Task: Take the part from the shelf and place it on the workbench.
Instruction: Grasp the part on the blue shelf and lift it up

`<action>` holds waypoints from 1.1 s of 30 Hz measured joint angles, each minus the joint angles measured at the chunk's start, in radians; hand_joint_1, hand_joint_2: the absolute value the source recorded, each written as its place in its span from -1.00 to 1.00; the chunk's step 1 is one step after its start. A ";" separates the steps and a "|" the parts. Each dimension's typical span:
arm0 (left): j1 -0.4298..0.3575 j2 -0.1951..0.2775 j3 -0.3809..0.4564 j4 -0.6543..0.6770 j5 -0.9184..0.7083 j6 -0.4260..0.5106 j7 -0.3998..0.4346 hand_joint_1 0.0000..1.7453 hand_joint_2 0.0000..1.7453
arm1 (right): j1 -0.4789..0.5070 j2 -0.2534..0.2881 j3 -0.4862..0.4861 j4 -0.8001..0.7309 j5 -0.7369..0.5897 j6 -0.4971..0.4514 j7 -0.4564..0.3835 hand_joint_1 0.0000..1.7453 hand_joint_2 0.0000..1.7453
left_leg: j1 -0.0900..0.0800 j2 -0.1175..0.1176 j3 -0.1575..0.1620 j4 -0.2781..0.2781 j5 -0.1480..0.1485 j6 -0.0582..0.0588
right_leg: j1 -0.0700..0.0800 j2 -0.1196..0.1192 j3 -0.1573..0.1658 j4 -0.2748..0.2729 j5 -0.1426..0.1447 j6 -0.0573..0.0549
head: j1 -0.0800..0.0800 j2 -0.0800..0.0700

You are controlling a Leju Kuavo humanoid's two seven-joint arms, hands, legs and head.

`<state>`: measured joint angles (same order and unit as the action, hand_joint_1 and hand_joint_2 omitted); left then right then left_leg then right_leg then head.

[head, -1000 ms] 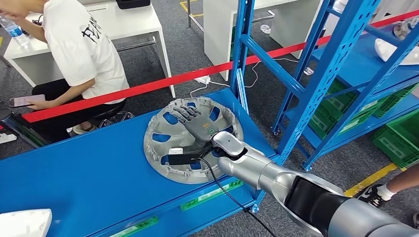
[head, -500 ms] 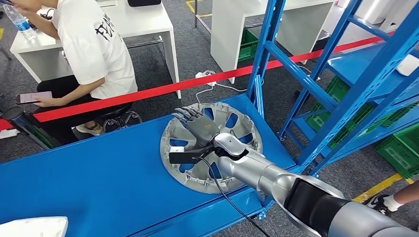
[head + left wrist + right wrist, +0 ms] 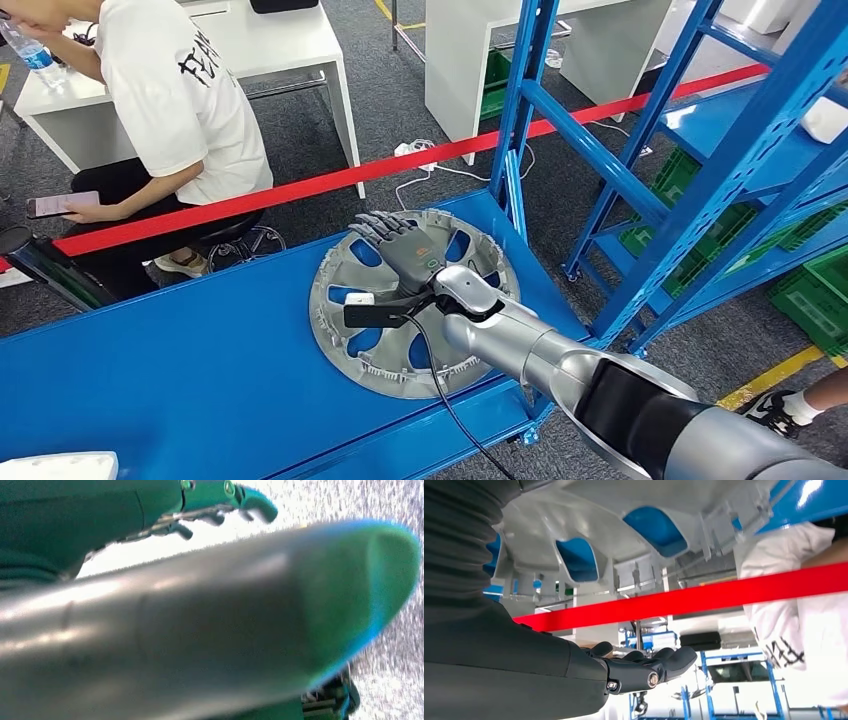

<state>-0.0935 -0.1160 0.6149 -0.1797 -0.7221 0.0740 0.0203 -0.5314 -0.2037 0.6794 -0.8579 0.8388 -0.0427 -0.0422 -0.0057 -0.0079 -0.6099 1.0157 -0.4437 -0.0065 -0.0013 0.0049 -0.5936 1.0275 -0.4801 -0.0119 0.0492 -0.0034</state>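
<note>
Your right hand (image 3: 405, 262) is flat above the wheel cover (image 3: 410, 300), palm down, with the fingers (image 3: 385, 228) stretched out side by side toward the far rim. It holds nothing. In the right wrist view you can see a gap between the hand (image 3: 644, 672) and the wheel cover (image 3: 589, 555), so the fingers do not press on it there; whether the palm touches the middle of the cover, you cannot tell. A black thumb (image 3: 375, 313) points out to the side, over one of the spokes.

You see the wheel cover lying flat on the blue shelf (image 3: 180, 370), at its right end, close to the front edge. It is grey, round, with blue showing through its openings. Just beside it stands the upright post of the blue shelf rack (image 3: 640, 190).

Your left hand (image 3: 220, 500) appears at the edge of the left wrist view, behind a big blurred grey shape. Its fingers (image 3: 252, 502) look a little curled, but you cannot tell if it is open or closed.

Behind the shelf runs a red tape (image 3: 300, 185). Behind the tape a person (image 3: 170, 90) in a white shirt sits at a white desk (image 3: 290, 45) and holds a phone (image 3: 62, 204). A shoe (image 3: 775, 408) of another person shows at the right edge, near a yellow floor line (image 3: 765, 377).
</note>
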 joint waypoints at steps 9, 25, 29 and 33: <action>0.015 0.000 0.013 0.000 -0.003 0.000 -0.021 -1.00 -1.00 | -0.002 0.002 -0.007 -0.023 -0.020 -0.037 -0.003 -1.00 -1.00 | 0.001 0.000 0.000 0.000 0.000 0.000 | 0.000 0.000 0.000 0.000 0.000 -0.001 | 0.000 0.000; 0.021 0.000 0.015 0.000 -0.008 0.000 -0.014 -1.00 -1.00 | 0.010 0.003 -0.014 -0.064 -0.029 -0.053 0.007 -1.00 -1.00 | -0.001 0.000 0.000 0.001 0.000 0.000 | -0.001 0.000 0.001 -0.001 0.000 0.000 | 0.000 0.000; 0.021 0.000 0.015 0.000 -0.016 0.000 -0.007 -1.00 -1.00 | 0.059 0.005 -0.024 -0.150 -0.006 -0.056 0.054 -1.00 -1.00 | -0.001 0.000 0.001 0.001 -0.001 0.000 | 0.000 0.000 0.001 -0.001 0.000 0.000 | 0.000 0.000; 0.021 0.000 0.015 0.000 -0.027 0.000 0.005 -1.00 -1.00 | 0.130 0.005 -0.045 -0.262 0.011 -0.049 0.093 -1.00 -1.00 | -0.001 0.000 0.000 0.001 -0.001 0.000 | 0.000 0.000 0.001 -0.001 0.000 0.000 | 0.000 0.000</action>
<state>-0.0724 -0.1160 0.6298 -0.1797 -0.7487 0.0740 0.0254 -0.4018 -0.1990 0.6349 -1.1196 0.8498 -0.0915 0.0510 -0.0062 -0.0081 -0.6094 1.0164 -0.4448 -0.0067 -0.0017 0.0048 -0.5926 1.0267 -0.4803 -0.0122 0.0492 -0.0034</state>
